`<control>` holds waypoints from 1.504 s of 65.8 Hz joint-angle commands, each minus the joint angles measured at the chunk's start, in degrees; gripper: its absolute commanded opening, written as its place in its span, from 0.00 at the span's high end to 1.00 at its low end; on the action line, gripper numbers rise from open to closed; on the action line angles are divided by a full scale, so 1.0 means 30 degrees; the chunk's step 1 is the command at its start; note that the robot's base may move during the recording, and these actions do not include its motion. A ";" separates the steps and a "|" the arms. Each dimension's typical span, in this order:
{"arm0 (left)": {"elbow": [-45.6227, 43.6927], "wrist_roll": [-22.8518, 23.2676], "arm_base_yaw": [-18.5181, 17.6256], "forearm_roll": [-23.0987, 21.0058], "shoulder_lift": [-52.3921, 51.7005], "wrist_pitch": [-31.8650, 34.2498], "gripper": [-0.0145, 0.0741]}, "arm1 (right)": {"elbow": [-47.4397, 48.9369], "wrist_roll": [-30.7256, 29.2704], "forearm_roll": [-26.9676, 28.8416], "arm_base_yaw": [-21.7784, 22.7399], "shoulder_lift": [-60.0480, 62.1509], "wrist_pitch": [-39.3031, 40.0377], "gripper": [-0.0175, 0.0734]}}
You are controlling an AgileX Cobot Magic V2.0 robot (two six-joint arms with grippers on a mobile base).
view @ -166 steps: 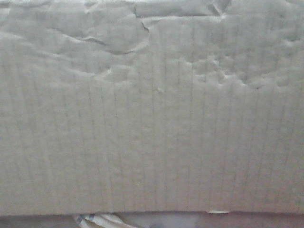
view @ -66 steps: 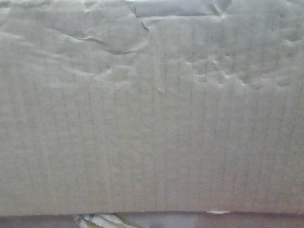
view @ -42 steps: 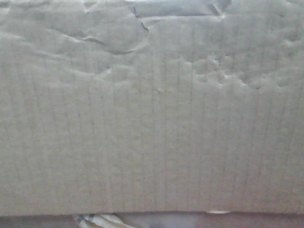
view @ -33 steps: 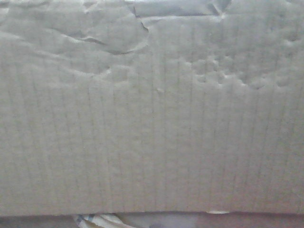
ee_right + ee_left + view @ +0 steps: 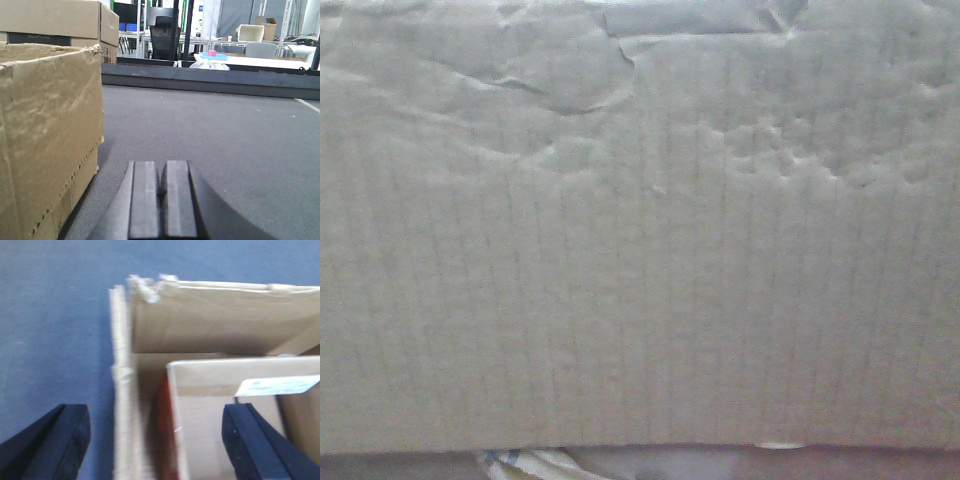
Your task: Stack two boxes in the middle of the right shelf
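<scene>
The left wrist view shows two boxes: an open outer box (image 5: 210,320) with a torn corner, and an inner box (image 5: 205,405) nested in it, bearing a white label (image 5: 277,385). The right wrist view also shows two: a near box (image 5: 47,135) on the grey floor (image 5: 225,140), left of the gripper, and a far box (image 5: 60,20) behind it. The front view shows only one dented cardboard face (image 5: 640,260), which fills the frame and is unchanged from earlier. The left gripper (image 5: 155,415) is spread wide over the outer box's wall. The right gripper (image 5: 160,172) is pressed closed, holding nothing.
</scene>
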State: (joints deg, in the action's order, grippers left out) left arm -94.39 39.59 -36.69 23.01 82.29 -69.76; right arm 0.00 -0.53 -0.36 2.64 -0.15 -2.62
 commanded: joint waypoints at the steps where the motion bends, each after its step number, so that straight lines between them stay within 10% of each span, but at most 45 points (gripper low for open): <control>1: 0.0688 -0.1203 0.0843 -0.0888 -0.0311 -0.0069 0.34 | 0.0000 -0.0059 0.0121 0.0077 0.0051 0.0315 0.99; 43: 0.5458 -0.2223 0.2286 -0.5033 -0.0448 -0.0069 0.34 | 0.0000 -0.0059 0.0121 0.0077 0.0051 0.0315 0.99; 99: 0.5582 -0.2223 0.2286 -0.4492 0.0756 -0.0069 0.34 | 0.0000 -0.0059 0.0121 0.0077 0.0051 0.0315 0.99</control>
State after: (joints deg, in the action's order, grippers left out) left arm -77.61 32.97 -29.76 9.50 84.74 -70.10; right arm 0.00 -0.53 -0.36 2.64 -0.15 -2.62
